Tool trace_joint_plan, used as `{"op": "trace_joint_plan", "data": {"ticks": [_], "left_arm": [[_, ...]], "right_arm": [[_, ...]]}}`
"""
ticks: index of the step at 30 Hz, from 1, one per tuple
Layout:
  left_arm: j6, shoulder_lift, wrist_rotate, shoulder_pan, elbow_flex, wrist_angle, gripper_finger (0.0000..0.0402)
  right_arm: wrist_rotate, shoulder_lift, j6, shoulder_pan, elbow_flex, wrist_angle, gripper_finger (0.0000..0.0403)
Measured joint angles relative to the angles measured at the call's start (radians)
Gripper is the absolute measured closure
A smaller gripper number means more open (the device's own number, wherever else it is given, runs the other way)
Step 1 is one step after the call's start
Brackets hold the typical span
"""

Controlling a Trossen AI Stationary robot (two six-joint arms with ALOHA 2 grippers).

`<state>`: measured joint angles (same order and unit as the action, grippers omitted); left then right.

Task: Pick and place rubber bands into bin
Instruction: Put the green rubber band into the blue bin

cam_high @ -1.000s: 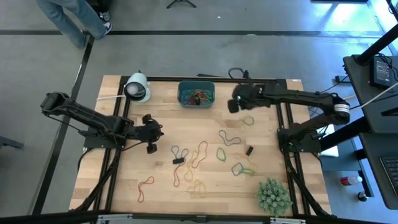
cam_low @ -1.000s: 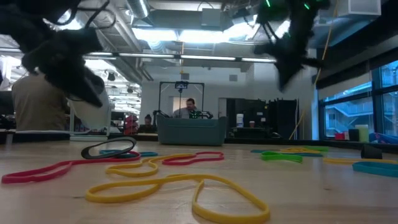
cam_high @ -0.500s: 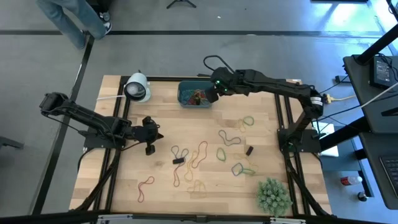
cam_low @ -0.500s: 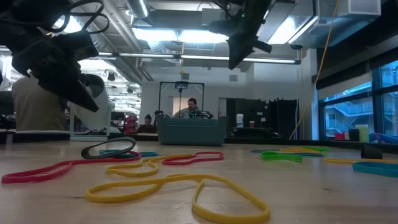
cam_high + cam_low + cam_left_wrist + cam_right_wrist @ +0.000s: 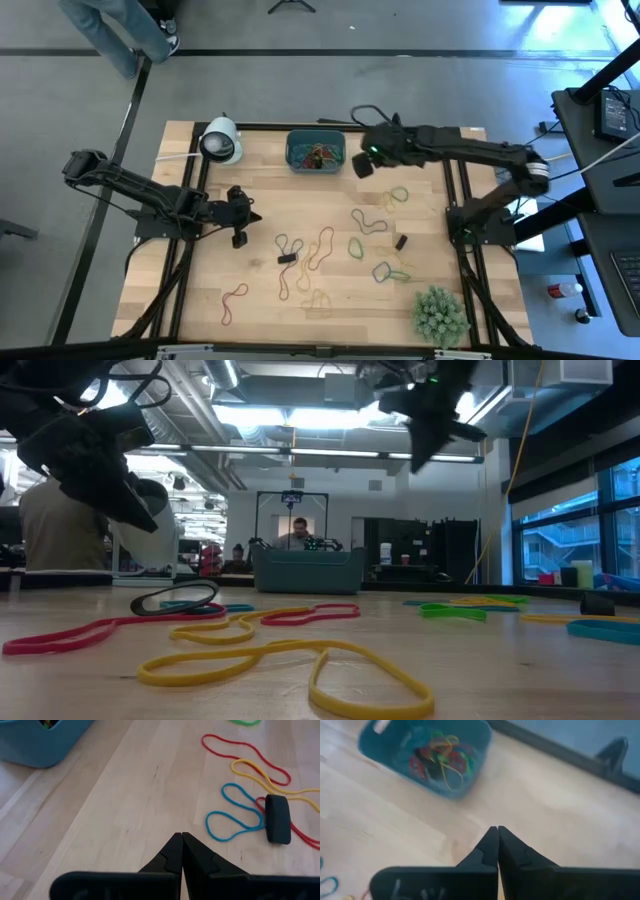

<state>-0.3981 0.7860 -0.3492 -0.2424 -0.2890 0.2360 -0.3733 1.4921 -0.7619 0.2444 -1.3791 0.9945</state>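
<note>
The teal bin (image 5: pixel 315 152) stands at the table's far middle with several coloured rubber bands (image 5: pixel 440 757) inside. More rubber bands (image 5: pixel 330 250) lie loose on the wood at the centre and right; a blue one (image 5: pixel 232 815) lies beside a black piece (image 5: pixel 278 818). My right gripper (image 5: pixel 361 167) hangs shut in the air just right of the bin, nothing between its fingers (image 5: pixel 497 829). My left gripper (image 5: pixel 252 216) is shut and bare (image 5: pixel 182 836), hovering left of the loose bands.
A white roll (image 5: pixel 222 141) lies at the far left corner and a bushy green plant (image 5: pixel 440 315) at the near right. A small black piece (image 5: pixel 401 241) lies among the right-hand bands. A red band (image 5: pixel 233 300) lies alone near the front left.
My right gripper swung toward the table's left until it was over the bin's right end. It then drew back toward the right edge and stayed shut throughout.
</note>
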Motion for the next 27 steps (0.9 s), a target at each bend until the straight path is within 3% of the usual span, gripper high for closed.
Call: {"op": "trace_joint_plan", "data": {"ticks": [5, 10, 14, 22, 27], "left_arm": [[-0.008, 0.000, 0.000, 0.000, 0.000, -0.001, 0.0400], [0.020, 0.000, -0.002, 0.000, 0.000, -0.038, 0.0400], [0.058, 0.001, 0.001, 0.000, 0.000, -0.090, 0.0400], [0.072, 0.001, 0.001, 0.000, 0.000, -0.183, 0.0400], [0.026, 0.001, 0.001, 0.000, 0.000, -0.226, 0.0400]], "right_arm": [[0.007, -0.191, -0.155, -0.028, 0.288, -0.091, 0.0401], [0.009, -0.290, -0.289, -0.032, 0.507, -0.086, 0.0378], [0.026, -0.299, -0.306, -0.032, 0.632, -0.110, 0.0350], [0.067, -0.296, -0.280, -0.003, 0.830, -0.336, 0.0284], [0.095, -0.295, -0.276, 0.061, 0.943, -0.428, 0.0274]]}}
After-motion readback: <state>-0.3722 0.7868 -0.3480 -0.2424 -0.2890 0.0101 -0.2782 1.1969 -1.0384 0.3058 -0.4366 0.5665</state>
